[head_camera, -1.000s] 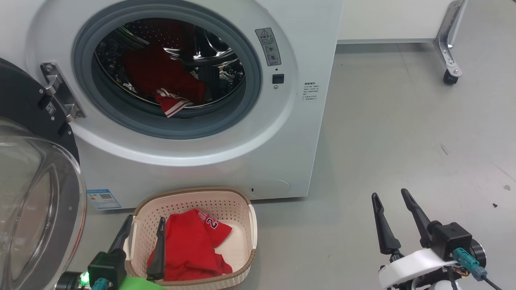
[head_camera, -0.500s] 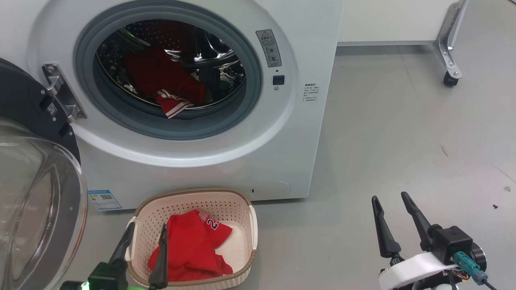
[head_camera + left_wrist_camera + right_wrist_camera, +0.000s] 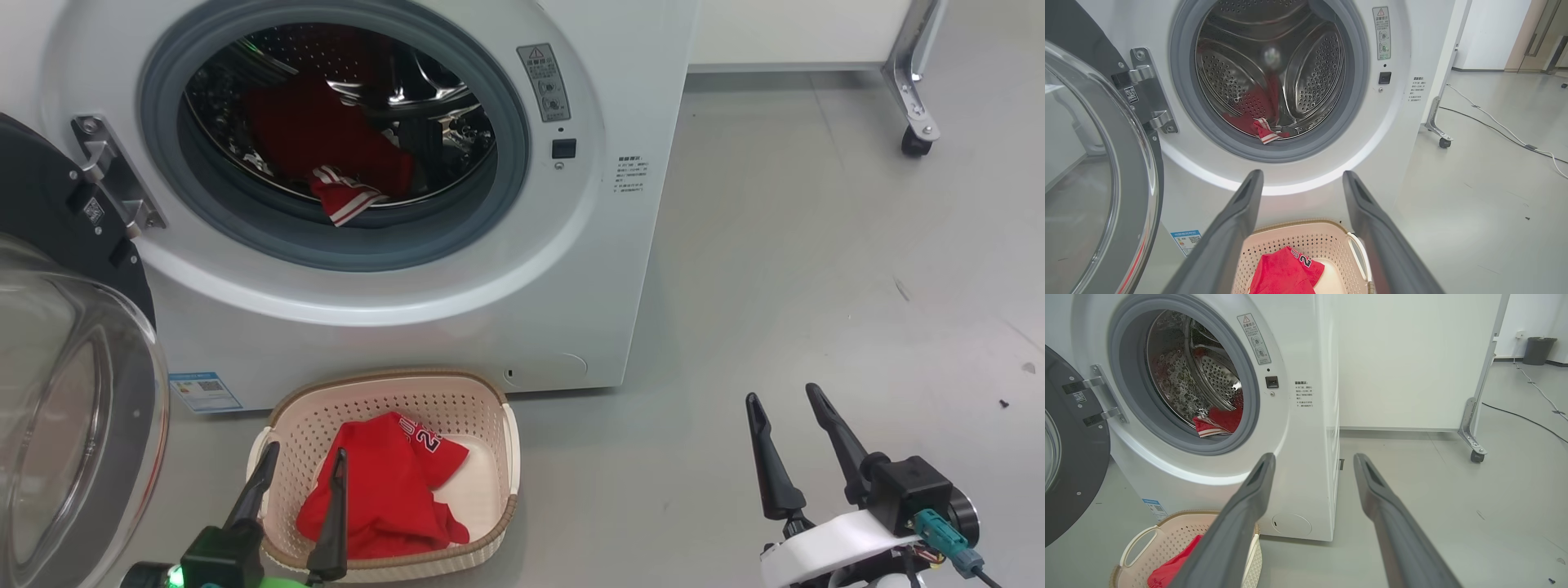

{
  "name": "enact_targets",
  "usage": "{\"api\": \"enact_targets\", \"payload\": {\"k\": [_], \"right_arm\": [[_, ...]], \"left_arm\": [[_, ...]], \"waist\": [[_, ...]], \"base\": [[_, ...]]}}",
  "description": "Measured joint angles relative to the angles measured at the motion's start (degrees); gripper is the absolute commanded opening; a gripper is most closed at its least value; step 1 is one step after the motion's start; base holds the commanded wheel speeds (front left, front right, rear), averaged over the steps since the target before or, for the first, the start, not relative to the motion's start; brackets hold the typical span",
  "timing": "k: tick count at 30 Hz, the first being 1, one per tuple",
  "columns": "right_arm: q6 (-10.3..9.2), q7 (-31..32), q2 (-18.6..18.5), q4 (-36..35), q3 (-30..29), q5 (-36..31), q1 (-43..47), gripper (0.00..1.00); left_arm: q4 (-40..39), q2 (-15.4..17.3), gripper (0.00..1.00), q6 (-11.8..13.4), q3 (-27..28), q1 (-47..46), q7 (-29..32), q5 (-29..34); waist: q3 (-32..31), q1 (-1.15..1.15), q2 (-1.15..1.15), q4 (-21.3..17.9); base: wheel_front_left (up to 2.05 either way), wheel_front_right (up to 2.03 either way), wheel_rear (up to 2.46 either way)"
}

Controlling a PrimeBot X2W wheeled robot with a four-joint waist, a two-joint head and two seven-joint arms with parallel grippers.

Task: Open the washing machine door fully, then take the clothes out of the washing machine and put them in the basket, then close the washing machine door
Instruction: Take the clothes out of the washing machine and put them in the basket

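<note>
Partly shadowed clothes (image 3: 326, 143) in drum (image 3: 433, 86); left pincer (image 3: 307, 449), right pincer (image 3: 781, 392) both agape, empty.

door (image 3: 65, 367) cut off left, warning label (image 3: 544, 82) txt too small, drum jersey (image 3: 335, 151) partly hidden

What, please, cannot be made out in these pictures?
- Head view: the washing machine door is cut off by the left edge.
- Head view: the clothes in the drum lie in shadow; their count is unclear.
- Head view: the warning label has print too small to read.
- Left wrist view: the basket is cut off by the bottom edge.
</note>
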Motion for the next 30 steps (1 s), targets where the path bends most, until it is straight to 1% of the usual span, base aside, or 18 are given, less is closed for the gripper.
{"api": "enact_targets", "payload": {"k": [1, 7, 15, 20, 24, 30], "right_arm": [[0.24, 0.0, 0.0, 0.0, 0.3, 0.0, 0.0, 1.0], [0.24, 0.0, 0.0, -1.5, 1.1, 0.0, -0.2, 1.0], [0.23, 0.0, 0.0, -3.3, 1.9, 0.0, -2.2, 1.0], [0.21, 0.0, 0.0, -4.2, 2.5, 0.0, -3.9, 1.0], [0.19, 0.0, 0.0, -5.0, 3.2, 0.0, -5.7, 1.0], [-0.1, 0.0, -0.1, -6.3, 4.3, 1.0, -8.6, 1.0]], "left_arm": [[0.0, 0.0, 1.0, 0.0, -0.1, 0.0, 0.5, 0.0], [0.1, 0.1, 1.0, -0.8, -1.3, -2.1, 2.4, 0.0], [2.8, 0.3, 1.0, -2.6, -1.7, -10.6, 5.7, -0.3], [5.4, 0.4, 1.0, -3.2, -1.2, -16.6, 7.8, -1.0], [8.3, 1.0, 1.0, -4.2, -0.5, -21.9, 10.9, -1.9], [13.6, 3.3, 1.0, -5.6, 0.6, -29.1, 17.1, -2.4]], "waist": [[0.3, 0.0, 0.0, -0.1], [2.6, 0.0, 0.0, -0.3], [7.4, 0.0, 0.0, -0.8], [11.1, 0.0, 0.0, -1.7], [14.0, 0.0, 0.0, -2.8], [18.6, 0.0, 0.0, -4.9]], "base": [[0.0, 0.0, 0.0], [0.0, 0.0, 0.0], [0.0, 0.0, 0.0], [0.0, 0.0, 0.0], [0.0, 0.0, 0.0], [0.0, 0.0, 0.0]]}}
